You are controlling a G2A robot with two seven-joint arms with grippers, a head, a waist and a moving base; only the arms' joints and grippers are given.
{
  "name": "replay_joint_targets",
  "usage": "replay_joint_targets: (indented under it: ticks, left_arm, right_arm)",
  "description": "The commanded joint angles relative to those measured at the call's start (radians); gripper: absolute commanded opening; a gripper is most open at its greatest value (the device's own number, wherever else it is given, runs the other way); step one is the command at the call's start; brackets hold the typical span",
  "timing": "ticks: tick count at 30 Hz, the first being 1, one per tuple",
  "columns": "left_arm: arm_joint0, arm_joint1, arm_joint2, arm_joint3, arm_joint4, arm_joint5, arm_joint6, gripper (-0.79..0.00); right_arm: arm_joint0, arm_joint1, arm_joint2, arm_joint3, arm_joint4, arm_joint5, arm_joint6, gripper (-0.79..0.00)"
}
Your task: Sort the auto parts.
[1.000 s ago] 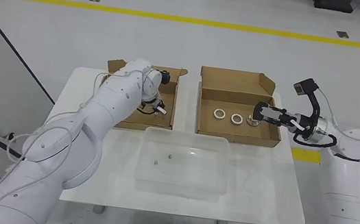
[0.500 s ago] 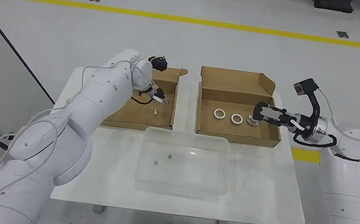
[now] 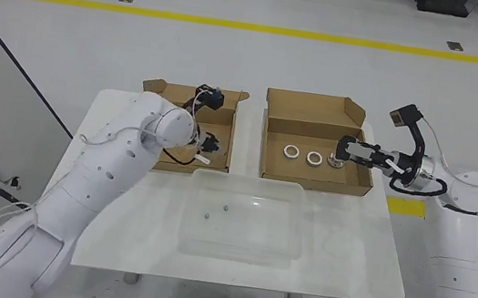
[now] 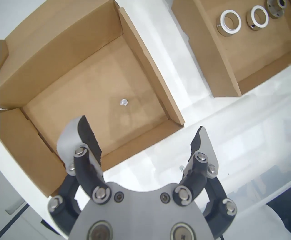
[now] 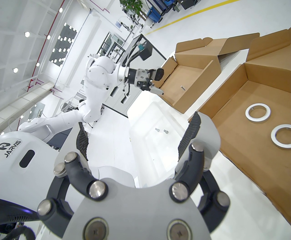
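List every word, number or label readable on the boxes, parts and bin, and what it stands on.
None: the left cardboard box, the right cardboard box, the metal rings, the small bolt and the clear bin carry no print that can be read.

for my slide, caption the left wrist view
Open left gripper above the rim of a cardboard box holding one small bolt.

White arms (image 3: 117, 169), silver hands (image 4: 141, 123), black pads (image 4: 89, 138)
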Motion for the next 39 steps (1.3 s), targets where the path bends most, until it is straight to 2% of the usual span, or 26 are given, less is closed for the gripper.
replay_joint_targets:
  ticks: [1, 7, 14, 22, 23, 33, 39]
  left_arm:
    - [0.08, 0.021, -0.062, -0.109, 0.004, -0.028, -0.01, 0.0]
    - [0.188, 0.047, -0.129, -0.247, 0.004, -0.113, -0.006, 0.0]
    - [0.245, 0.062, -0.132, -0.336, -0.003, -0.236, -0.015, 0.0]
    - [0.264, 0.071, -0.117, -0.38, -0.066, -0.338, -0.047, 0.0]
    - [0.264, 0.073, -0.127, -0.377, -0.044, -0.316, -0.042, 0.0]
    - [0.266, 0.073, -0.123, -0.377, -0.042, -0.321, -0.041, 0.0]
    - [0.221, 0.071, -0.032, -0.439, 0.01, -0.42, -0.117, 0.0]
  right_arm:
    - [0.0, 0.0, 0.0, 0.0, 0.0, 0.0, 0.0, 0.0]
    - [0.0, 0.0, 0.0, 0.0, 0.0, 0.0, 0.0, 0.0]
    - [0.0, 0.0, 0.0, 0.0, 0.0, 0.0, 0.0, 0.0]
    - [0.0, 0.0, 0.0, 0.0, 0.0, 0.0, 0.0, 0.0]
    - [0.0, 0.0, 0.0, 0.0, 0.0, 0.0, 0.0, 0.0]
    - [0.0, 0.0, 0.0, 0.0, 0.0, 0.0, 0.0, 0.0]
    - [0.0, 0.0, 0.0, 0.0, 0.0, 0.0, 0.0, 0.0]
